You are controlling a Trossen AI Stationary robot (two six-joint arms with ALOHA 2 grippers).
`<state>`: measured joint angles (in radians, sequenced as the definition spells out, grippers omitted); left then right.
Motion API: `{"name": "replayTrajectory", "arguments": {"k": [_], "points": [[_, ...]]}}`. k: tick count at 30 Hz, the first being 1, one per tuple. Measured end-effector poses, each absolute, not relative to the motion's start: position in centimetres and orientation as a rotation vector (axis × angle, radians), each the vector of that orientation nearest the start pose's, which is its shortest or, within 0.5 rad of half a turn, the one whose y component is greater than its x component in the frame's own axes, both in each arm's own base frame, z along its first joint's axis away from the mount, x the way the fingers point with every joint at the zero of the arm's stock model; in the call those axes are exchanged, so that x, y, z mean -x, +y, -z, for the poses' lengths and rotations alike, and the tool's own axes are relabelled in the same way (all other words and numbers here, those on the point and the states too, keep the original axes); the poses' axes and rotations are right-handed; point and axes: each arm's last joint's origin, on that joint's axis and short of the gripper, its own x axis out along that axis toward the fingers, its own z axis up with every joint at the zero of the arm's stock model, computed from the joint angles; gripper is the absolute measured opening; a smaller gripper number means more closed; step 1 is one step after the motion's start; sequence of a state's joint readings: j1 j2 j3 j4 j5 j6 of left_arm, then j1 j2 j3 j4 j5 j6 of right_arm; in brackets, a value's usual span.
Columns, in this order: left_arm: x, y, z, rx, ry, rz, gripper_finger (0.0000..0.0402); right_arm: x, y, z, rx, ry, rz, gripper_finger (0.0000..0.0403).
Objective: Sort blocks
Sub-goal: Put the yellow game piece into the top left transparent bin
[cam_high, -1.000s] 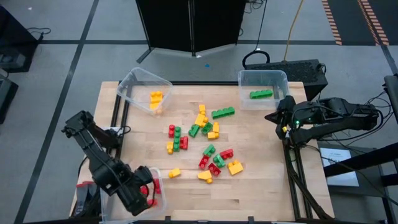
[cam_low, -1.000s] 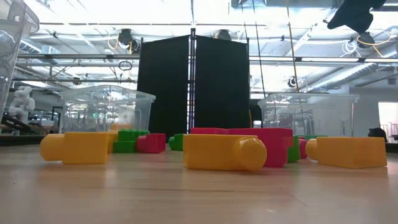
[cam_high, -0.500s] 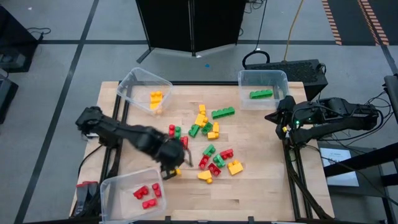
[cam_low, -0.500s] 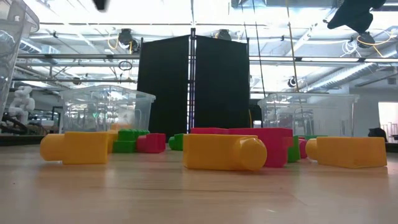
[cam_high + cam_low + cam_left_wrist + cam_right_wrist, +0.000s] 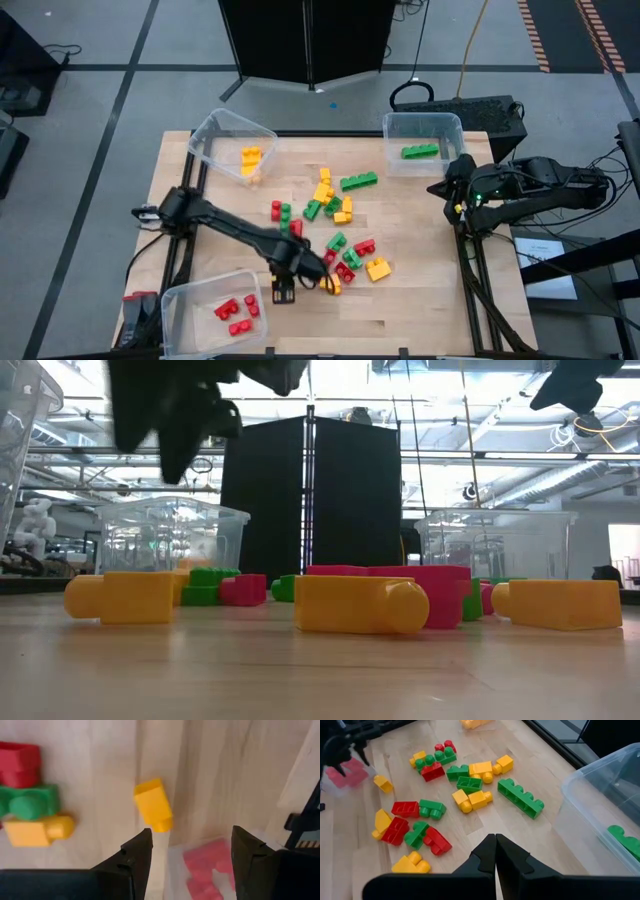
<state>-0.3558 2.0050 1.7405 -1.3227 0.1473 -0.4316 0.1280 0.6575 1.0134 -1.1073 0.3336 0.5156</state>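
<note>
Now the left pincer [image 5: 192, 857], spread and empty, hovers over a small yellow studded plastic block [image 5: 153, 804] on the wooden worktop [image 5: 220, 775]; the right pincer [image 5: 495, 851] waits pressed together.

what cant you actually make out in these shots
- High view: the left pincer hangs over the table beside the red bin; the arm's dark bulk hides whatever lies under it.
- Low view: the near yellow block and others screen the blocks behind them.
- Left wrist view: the red blocks are hazy through the bin wall.
- Right wrist view: the green block is cut off by the picture's edge.
</note>
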Motion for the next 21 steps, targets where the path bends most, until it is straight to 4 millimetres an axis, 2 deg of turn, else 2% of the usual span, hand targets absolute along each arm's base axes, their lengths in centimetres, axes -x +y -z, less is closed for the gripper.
{"name": "replayTrajectory", "arguments": {"k": [5, 10, 15, 21], "points": [[-36.1, -14.0, -23.4, 0.135, 1.558, -0.057, 0.0167, -9.0, 0.2, -34.1, -0.315, 0.665, 0.377, 0.0006], [-35.8, -13.8, -22.8, 0.150, 1.570, -0.157, 0.0167, -8.9, 0.2, -34.1, -0.310, 0.666, 0.376, 0.0006], [-35.5, -14.4, -22.5, 0.214, 1.586, -0.190, 0.0167, -8.9, 0.2, -34.1, -0.310, 0.666, 0.376, 0.0006], [-35.3, -14.8, -22.5, 0.203, 1.582, -0.196, 0.0167, -8.9, 0.2, -34.1, -0.310, 0.666, 0.376, 0.0006]]}}
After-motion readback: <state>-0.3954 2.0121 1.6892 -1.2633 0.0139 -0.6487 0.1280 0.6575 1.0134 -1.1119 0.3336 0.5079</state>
